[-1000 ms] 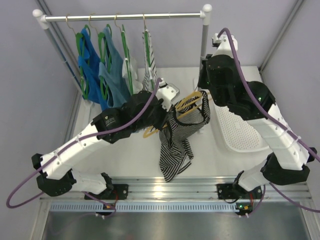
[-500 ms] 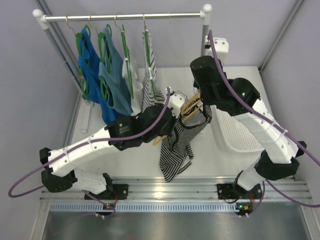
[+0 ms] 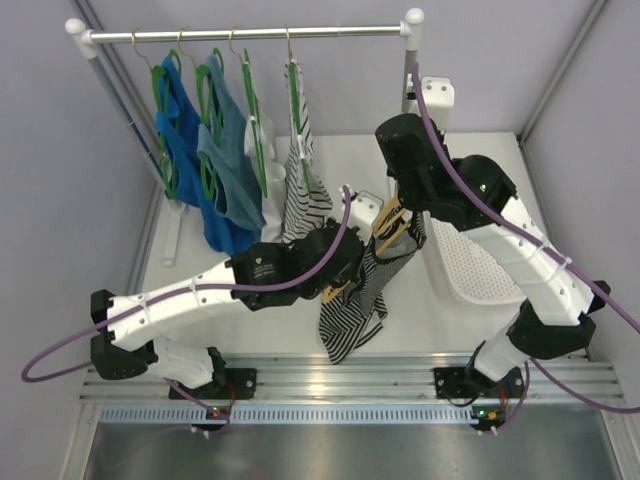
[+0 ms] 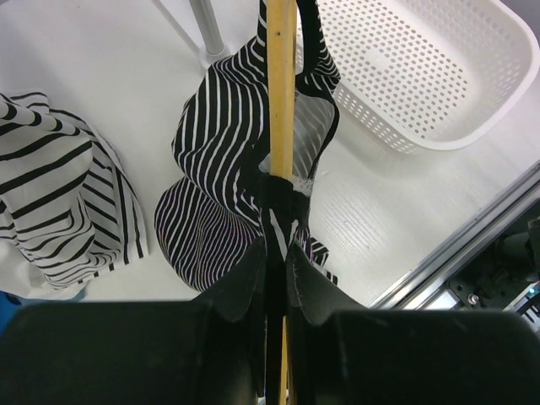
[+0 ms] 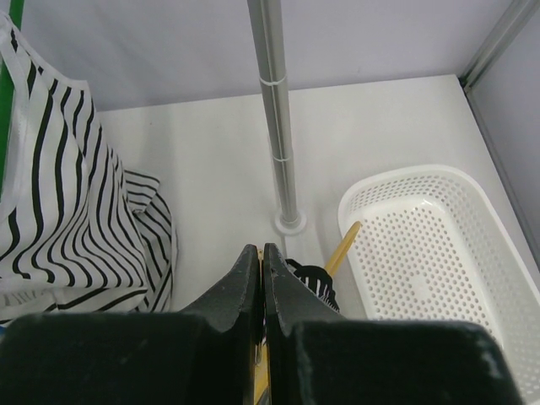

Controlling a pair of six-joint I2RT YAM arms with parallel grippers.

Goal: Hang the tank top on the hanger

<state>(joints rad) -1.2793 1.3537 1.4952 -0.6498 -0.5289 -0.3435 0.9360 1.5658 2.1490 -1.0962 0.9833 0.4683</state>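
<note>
The yellow-orange hanger hangs above the table between both grippers, its bar running straight away in the left wrist view. The dark striped tank top droops from it toward the table, with a black strap looped over the bar. My left gripper is shut on that black strap and the hanger bar behind it. My right gripper is shut on the hanger; a yellow tip and a bit of the tank top show just past its fingers.
A white perforated basket lies at the right. The clothes rack at the back carries blue tops on green hangers and a paler striped top. Its right post stands just ahead of my right gripper.
Both arms have carried the hanger and tank top; the hanger has turned only a little. The left gripper has moved right, the right arm has swung slightly left.
</note>
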